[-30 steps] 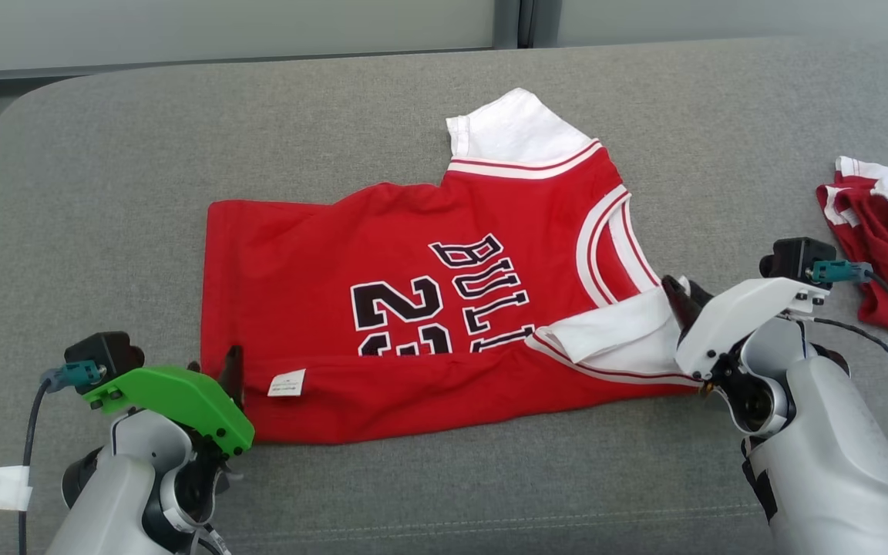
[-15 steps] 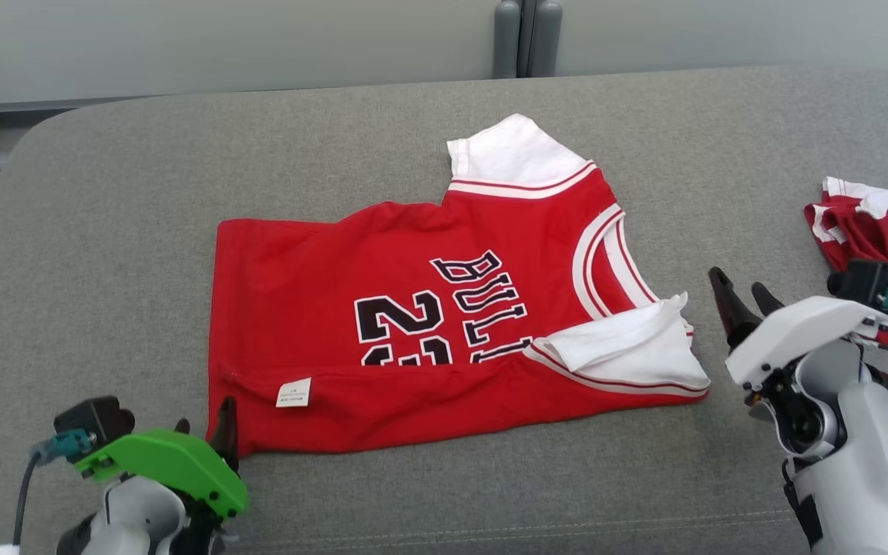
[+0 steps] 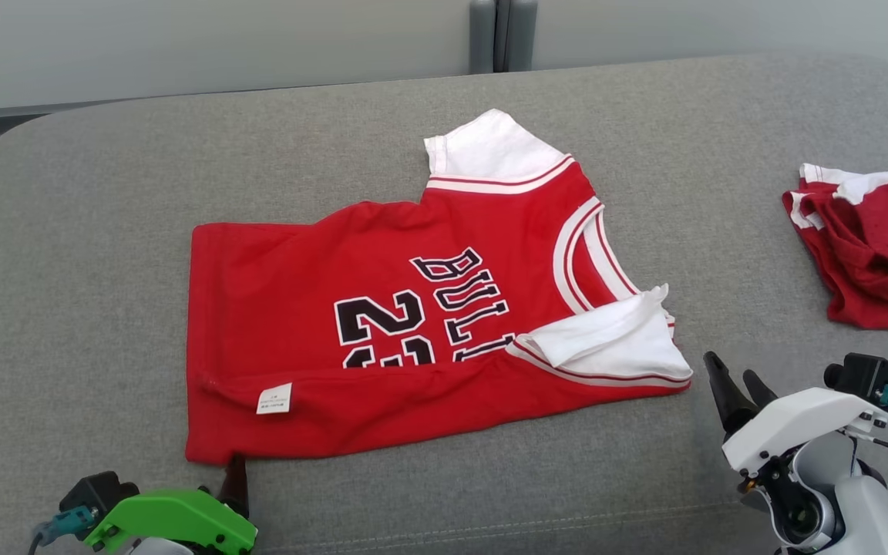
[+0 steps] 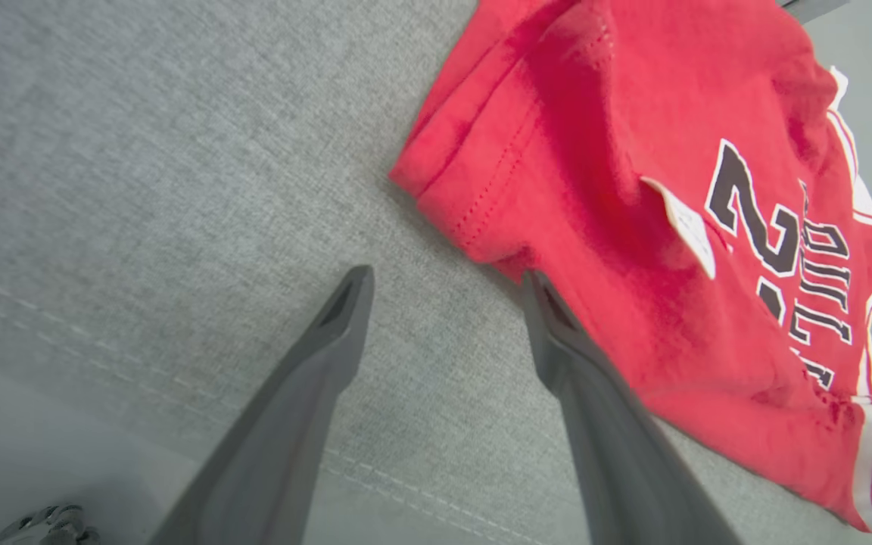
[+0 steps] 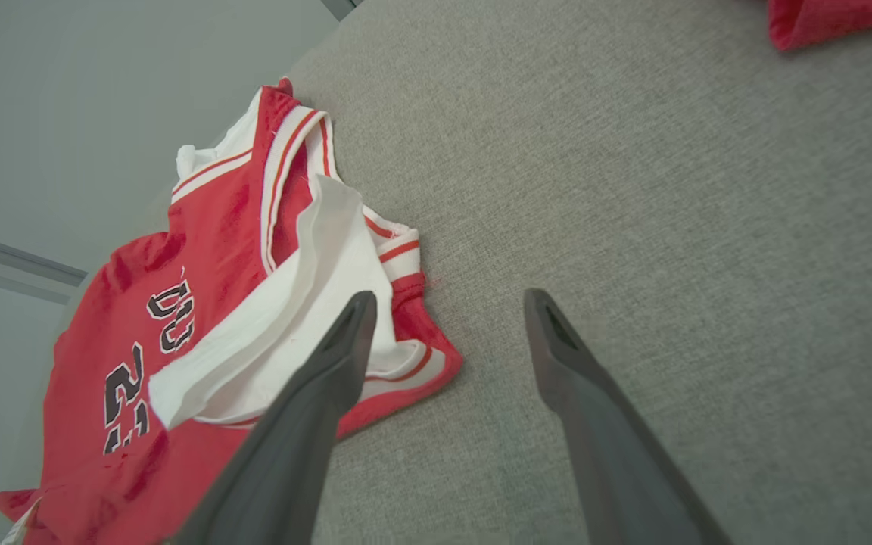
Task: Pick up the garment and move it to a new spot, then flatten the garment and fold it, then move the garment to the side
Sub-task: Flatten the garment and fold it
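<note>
The red jersey (image 3: pixel 413 324) lies spread across the middle of the grey cushion (image 3: pixel 105 193), its near edge folded up over the black lettering. A white tag (image 3: pixel 274 398) shows on that fold, and a white sleeve (image 3: pixel 606 343) is turned back at the right end. The left gripper (image 3: pixel 222 479) sits at the jersey's near left corner, its fingers (image 4: pixel 334 333) apart and empty; one tip is right at the hem, and I cannot tell whether it touches. The right gripper (image 3: pixel 729 367) is just right of the sleeve end over bare cushion, fingers apart, holding nothing. A second red garment (image 3: pixel 868 247) lies crumpled at the far right, well apart
</note>
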`<state>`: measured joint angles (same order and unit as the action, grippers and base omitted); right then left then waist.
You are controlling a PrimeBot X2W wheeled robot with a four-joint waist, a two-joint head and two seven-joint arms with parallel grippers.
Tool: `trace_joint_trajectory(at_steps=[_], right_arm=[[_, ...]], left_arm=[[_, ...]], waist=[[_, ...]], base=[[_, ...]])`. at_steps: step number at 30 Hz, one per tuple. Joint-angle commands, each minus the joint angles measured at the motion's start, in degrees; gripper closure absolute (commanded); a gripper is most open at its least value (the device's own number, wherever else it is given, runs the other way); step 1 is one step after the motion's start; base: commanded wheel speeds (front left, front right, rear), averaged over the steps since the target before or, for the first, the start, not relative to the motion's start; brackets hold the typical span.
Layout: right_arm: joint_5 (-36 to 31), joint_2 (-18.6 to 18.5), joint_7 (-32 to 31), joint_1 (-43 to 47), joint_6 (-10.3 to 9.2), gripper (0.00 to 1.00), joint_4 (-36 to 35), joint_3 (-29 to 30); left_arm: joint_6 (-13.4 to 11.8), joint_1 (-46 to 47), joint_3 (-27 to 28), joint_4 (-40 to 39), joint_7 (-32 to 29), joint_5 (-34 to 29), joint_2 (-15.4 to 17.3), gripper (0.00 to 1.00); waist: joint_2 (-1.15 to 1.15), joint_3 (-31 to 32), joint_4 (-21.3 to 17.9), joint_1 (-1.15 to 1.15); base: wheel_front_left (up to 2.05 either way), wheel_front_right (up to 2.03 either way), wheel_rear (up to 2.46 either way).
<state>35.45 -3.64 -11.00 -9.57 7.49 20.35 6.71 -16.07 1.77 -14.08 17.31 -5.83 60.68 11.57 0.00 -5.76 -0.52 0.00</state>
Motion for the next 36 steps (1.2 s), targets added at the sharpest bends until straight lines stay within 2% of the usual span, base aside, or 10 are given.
trace_joint_trajectory(at_steps=[1, 10, 17, 22, 23, 25, 26, 28, 29, 36], right_arm=[[0.37, 0.15, 0.09, 0.65, -0.01, 0.00, -0.33, -0.25], [2.13, 0.66, 0.08, 0.13, -0.01, 0.00, -0.35, -3.63], [5.62, 0.70, 1.41, -2.53, -0.01, 0.00, 4.06, -7.63], [6.49, 0.75, 4.26, -5.97, -0.01, 0.00, 9.33, -11.23], [6.37, 0.76, 4.70, -6.56, -0.01, 0.05, 10.05, -11.78], [6.06, 0.80, 5.89, -7.71, -0.02, 0.59, 11.09, -12.91], [6.21, 0.81, 6.42, -8.20, -0.02, 0.78, 11.38, -13.38], [7.01, 0.69, 7.35, -8.99, -0.01, 1.00, 11.45, -14.43], [7.51, 0.42, 7.80, -9.33, -0.01, 1.00, 11.25, -14.77], [11.88, -1.92, 9.64, -10.15, -0.01, 1.00, 8.58, -15.82]], left_arm=[[0.59, 0.76, 0.77, 0.45, 0.61, 0.54, -0.26, 0.00], [2.98, 4.60, 4.24, 5.37, 3.50, 3.69, -2.61, 0.01], [4.30, 6.84, 5.12, 8.10, 4.83, 4.67, -3.55, 0.20], [5.34, 8.32, 5.00, 9.08, 5.54, 4.50, -4.05, 0.55], [5.44, 8.47, 4.94, 9.17, 5.63, 4.52, -4.12, 0.57], [6.17, 8.70, 4.95, 9.25, 6.28, 4.52, -4.31, 0.67], [6.45, 8.85, 4.97, 9.33, 6.63, 4.51, -4.37, 0.73], [7.38, 9.19, 5.09, 9.29, 7.55, 4.37, -4.53, 0.91], [8.09, 9.31, 5.12, 9.09, 8.05, 4.43, -4.61, 1.00], [11.59, 9.18, 5.43, 7.28, 10.61, 4.24, -4.37, 1.00]], waist=[[0.00, -0.78, -0.80, 0.00], [0.00, -3.22, -2.38, 0.00], [0.00, -4.94, -1.56, 0.00], [0.00, -6.13, -0.52, 0.00], [0.00, -6.30, -0.39, 0.00], [0.00, -6.52, -0.15, 0.00], [0.00, -6.60, -0.05, 0.00], [0.00, -6.66, 0.05, 0.00], [0.00, -6.65, 0.07, 0.00], [0.00, -5.61, 0.05, 0.00]], base=[[0.00, 0.00, 0.00], [0.00, 0.00, 0.00], [0.00, 0.00, 0.00], [0.00, 0.00, 0.00], [0.00, 0.00, 0.00], [0.00, 0.00, 0.00], [0.00, 0.00, 0.00], [0.00, 0.00, 0.00], [0.00, 0.00, 0.00], [0.00, 0.00, 0.00]])
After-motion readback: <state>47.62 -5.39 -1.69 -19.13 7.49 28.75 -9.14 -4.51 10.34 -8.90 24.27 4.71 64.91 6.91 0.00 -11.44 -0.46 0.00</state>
